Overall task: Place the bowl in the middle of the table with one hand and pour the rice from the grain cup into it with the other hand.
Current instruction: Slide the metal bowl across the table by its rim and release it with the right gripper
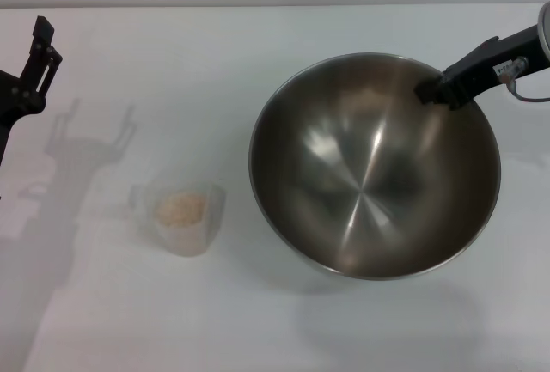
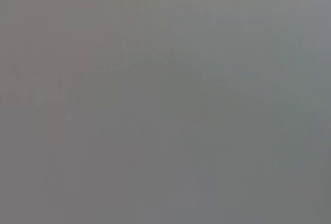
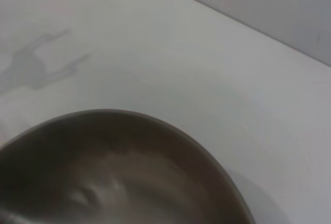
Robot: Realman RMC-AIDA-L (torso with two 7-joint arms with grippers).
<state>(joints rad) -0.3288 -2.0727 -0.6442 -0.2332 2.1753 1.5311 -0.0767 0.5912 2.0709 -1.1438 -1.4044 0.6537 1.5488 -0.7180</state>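
Right claw (image 1: 432, 93) grips the bowl (image 1: 375, 166) rim; your left claw (image 1: 39, 45), spread open, sits nearer the cup (image 1: 182, 215).

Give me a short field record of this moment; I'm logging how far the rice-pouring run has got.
bowl: steel bowl right of centre, looks upright and resting on the table, empty inside
right hand: right hand at the bowl's far right rim, apparently gripping it
grain cup: grain cup upright on the table, left of the bowl, apart from it
rice: rice in the cup, none in the bowl
left hand: left hand raised at the far left edge, away from the cup
stage: bowl being placed; pouring not begun
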